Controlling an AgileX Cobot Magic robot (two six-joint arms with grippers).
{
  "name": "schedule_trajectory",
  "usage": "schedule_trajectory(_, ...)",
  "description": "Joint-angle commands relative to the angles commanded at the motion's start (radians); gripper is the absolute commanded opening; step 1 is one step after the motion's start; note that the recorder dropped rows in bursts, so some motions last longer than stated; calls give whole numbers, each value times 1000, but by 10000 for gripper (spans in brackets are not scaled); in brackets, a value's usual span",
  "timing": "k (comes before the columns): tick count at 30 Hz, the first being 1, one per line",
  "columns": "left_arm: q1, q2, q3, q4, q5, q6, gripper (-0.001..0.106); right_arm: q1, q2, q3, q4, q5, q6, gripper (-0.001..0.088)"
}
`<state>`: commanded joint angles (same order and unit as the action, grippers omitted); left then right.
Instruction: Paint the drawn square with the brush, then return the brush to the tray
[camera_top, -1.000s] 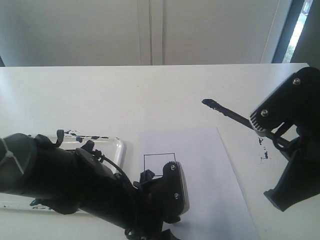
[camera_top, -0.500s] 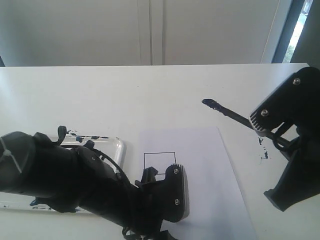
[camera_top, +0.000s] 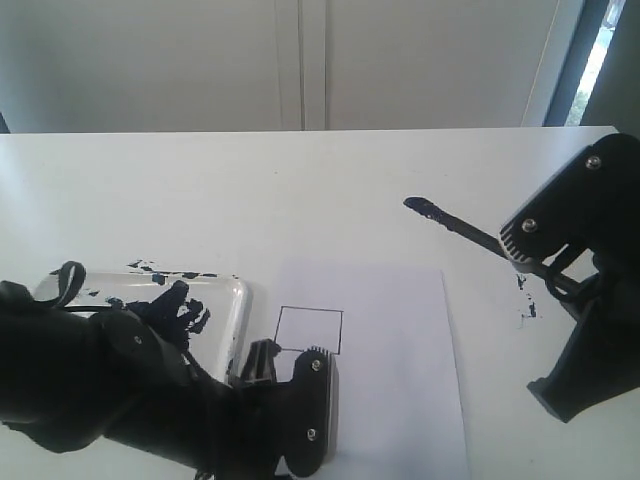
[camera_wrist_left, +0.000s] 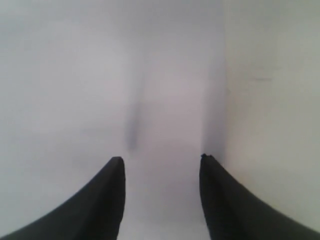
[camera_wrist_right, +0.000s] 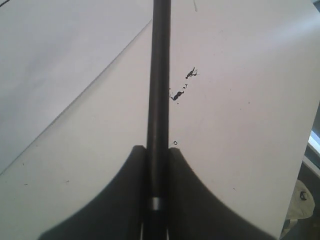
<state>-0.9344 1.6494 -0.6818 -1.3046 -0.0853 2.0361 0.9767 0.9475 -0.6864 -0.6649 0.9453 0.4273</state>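
The robot is in the painting step, with no stroke made yet: the drawn square (camera_top: 310, 330) is a bare outline. The right gripper (camera_wrist_right: 159, 147) has its fingers clamped on the shaft of the brush (camera_top: 455, 225), just ahead of the silver band (camera_wrist_right: 156, 203). The shaft runs straight out from between them to a tip loaded with dark paint, held up off the table (camera_top: 200, 190).

The square lies well apart from the right fingers, beyond the brush tip and lower. The next move probably calls for carrying the tip forward and down onto the paper sheet (camera_top: 400, 380), inside the outline.

The left gripper (camera_wrist_left: 160, 160) has its fingers spread apart with nothing between them, over a white surface. In the exterior view it sits just beside the square's near edge. Whether it presses the sheet cannot be told. It crowds the square, so a low, long stroke could brush against it.

The tray (camera_top: 240, 300), smeared with paint, lies beside the left arm, on the far side of the paper from the right fingers. A few paint specks (camera_top: 527, 305) mark the table close to the right fingers.
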Motion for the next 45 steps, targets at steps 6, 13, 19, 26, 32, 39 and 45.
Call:
schedule_trajectory(6,0,-54,-30,-183,16,-137,519,0,0,0,2,0,0,0)
schedule_trajectory(13,-12,-54,-139,-266,-9,-621,519,0,0,0,6,0,0,0)
schedule_trajectory(19,-77,2,-157,-440,-224,-624,519,0,0,0,9,-6,0,0)
schedule_trajectory(26,-77,97,-157,-440,-296,-664,519,0,0,0,13,-6,0,0)
schedule_trajectory(32,-77,134,-157,-440,-251,-675,519,0,0,0,13,-6,0,0)
schedule_trajectory(39,-77,142,-157,-440,-206,-675,519,0,0,0,13,-6,0,0)
schedule_trajectory(45,-77,142,-142,-440,-193,-669,519,0,-2,0,15,-6,0,0)
